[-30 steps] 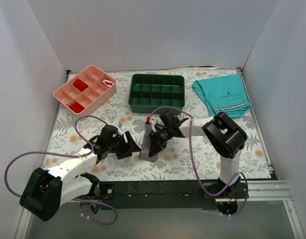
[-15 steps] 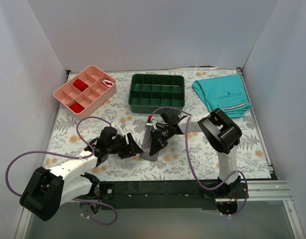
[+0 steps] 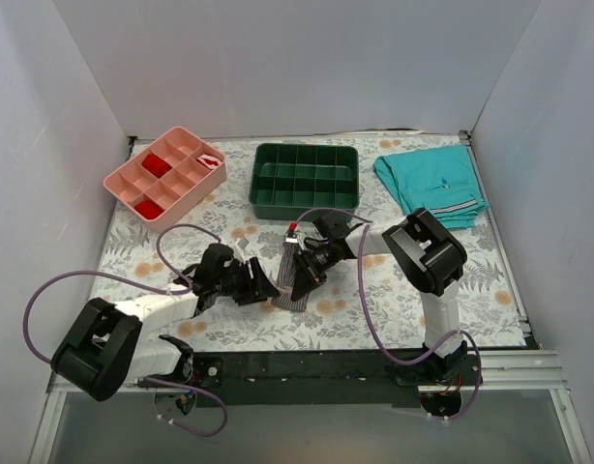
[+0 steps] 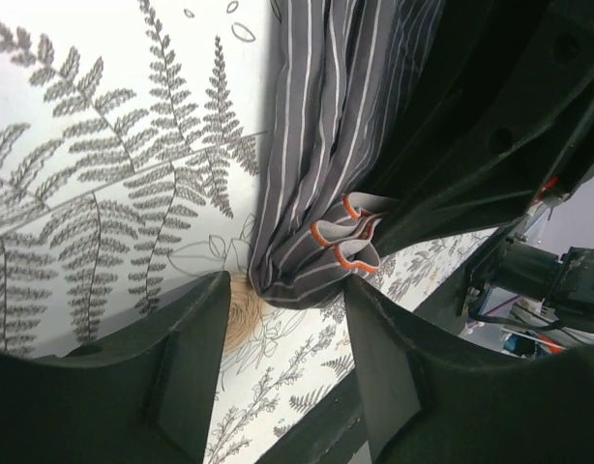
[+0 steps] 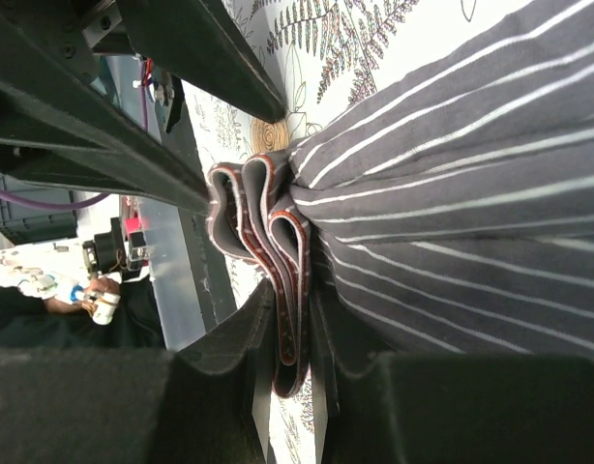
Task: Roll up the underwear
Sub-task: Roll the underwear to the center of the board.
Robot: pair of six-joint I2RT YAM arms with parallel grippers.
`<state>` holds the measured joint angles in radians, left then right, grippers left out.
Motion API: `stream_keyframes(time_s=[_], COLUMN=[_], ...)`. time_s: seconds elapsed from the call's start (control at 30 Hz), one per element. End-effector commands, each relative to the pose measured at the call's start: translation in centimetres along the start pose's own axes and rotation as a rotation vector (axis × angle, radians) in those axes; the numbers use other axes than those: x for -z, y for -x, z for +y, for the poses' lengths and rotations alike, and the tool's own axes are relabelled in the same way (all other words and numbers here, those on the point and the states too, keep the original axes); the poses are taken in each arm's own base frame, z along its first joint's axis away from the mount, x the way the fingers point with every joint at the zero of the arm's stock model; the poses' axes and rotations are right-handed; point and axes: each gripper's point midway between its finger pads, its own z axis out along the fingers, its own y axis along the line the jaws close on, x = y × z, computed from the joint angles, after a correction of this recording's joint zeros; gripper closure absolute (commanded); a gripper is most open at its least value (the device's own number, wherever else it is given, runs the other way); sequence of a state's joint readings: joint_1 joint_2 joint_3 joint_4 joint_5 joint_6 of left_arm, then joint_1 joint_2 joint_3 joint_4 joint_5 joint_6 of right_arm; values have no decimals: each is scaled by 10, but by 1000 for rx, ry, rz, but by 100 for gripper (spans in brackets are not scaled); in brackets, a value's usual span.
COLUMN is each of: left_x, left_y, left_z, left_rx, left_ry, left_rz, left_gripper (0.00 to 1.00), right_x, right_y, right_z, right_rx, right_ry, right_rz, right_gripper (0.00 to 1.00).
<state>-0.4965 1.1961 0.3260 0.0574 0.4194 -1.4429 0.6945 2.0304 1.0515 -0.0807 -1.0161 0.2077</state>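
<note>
Lying in a narrow strip at the middle of the table, towards its near side, the underwear [image 3: 289, 274] runs from a far end by the small red plug of the right arm's cable down to a bunched near end. In the left wrist view the grey pinstriped cloth [image 4: 316, 145] gathers into a tight knot of folds, with an orange-edged hem [image 4: 350, 242] doubled over several times at its right.

The right gripper [image 3: 302, 280] comes in from the right, and its fingers [image 5: 220, 367] are pressed together on those stacked hem folds [image 5: 278, 242], pinching the underwear [image 5: 452, 193] (the band loops out just past the tips). The left gripper [image 3: 263, 288] lies low on the left with its jaws spread, one tip on each side of the bunched end, which sits just between them in its own view [image 4: 287, 285].

On both sides of the strip the flowered table cover [image 3: 490, 290] shows bare, more widely on the right. A band of cover also separates the strip's far end from the green tray [image 3: 305, 181], which has many compartments. The pink tray [image 3: 166, 172], holding red pieces in some compartments, sits at the far left, well apart. The teal shorts [image 3: 432, 184] lie folded in the far right corner, against the wall.

White walls [image 3: 307, 68] close the left, far and right sides. A black rail [image 3: 307, 365] runs along the near edge, carrying both arm bases, and purple cables [image 3: 45, 300] loop out from each arm.
</note>
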Motion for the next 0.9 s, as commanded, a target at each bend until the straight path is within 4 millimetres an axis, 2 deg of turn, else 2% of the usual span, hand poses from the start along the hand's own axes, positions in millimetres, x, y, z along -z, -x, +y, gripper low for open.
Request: stream_keyframes(time_s=[0.0, 0.07, 0.17, 0.33, 0.37, 0.5, 0.57, 0.7, 0.87], left_x=[-10, -14, -17, -18, -19, -18, -18, -19, -23], left_y=[11, 11, 7, -9, -12, -19, -20, -19, -18], left_z=[5, 10, 16, 36, 37, 44, 47, 48, 52], left_rx=[-35, -21, -14, 3, 4, 3, 0, 1, 19], left_ry=[50, 71, 102, 174, 178, 203, 217, 225, 252], left_rz=[-23, -17, -1, 45, 52, 70, 66, 67, 71], left_gripper=[51, 52, 55, 57, 58, 59, 60, 60, 60], right_x=[-1, 0, 3, 11, 14, 17, 17, 18, 16], right_y=[2, 3, 5, 11, 16, 17, 19, 20, 17], right_z=[-10, -8, -7, -4, 1, -2, -2, 2, 0], right_rx=[-8, 1, 13, 65, 94, 88, 75, 100, 115], right_ry=[-25, -28, -46, -117, -129, -169, -176, -186, -205], right_rz=[2, -1, -13, -61, -82, -100, -105, -126, -114], right_gripper=[95, 94, 88, 77, 77, 78, 76, 66, 64])
